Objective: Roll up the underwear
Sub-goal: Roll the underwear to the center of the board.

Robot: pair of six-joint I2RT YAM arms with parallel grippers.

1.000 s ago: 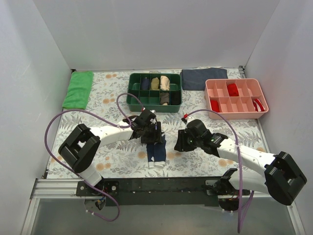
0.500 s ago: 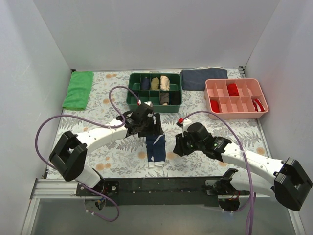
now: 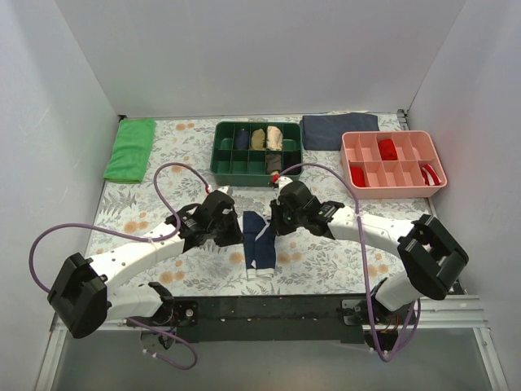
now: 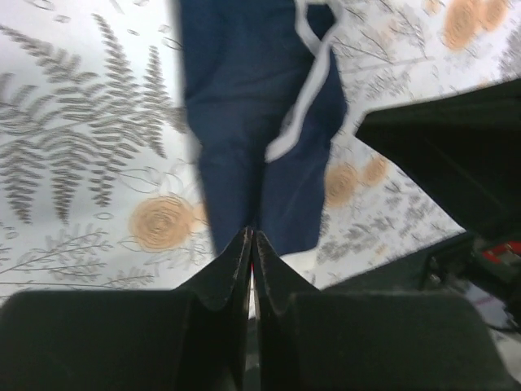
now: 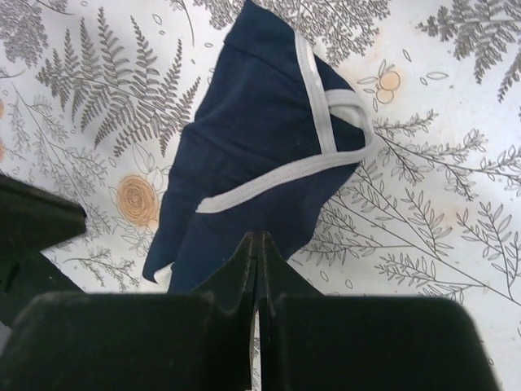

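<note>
- Top external: underwear (image 3: pixel 259 244) is lying folded flat on bench (image 3: pixel 326 262), no roll forming yet.
- Left pincer (image 4: pixel 251 236) and right pincer (image 5: pixel 256 240) are both shut in the air above it; grip unclear.

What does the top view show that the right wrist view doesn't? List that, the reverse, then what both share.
Top only: green tray, pink tray, green cloth, grey cloth.
Right wrist only: the white piping close up, and the right tool with its tips shut above the underwear.
Both: underwear, fern-print table, part of the left tool.
</note>
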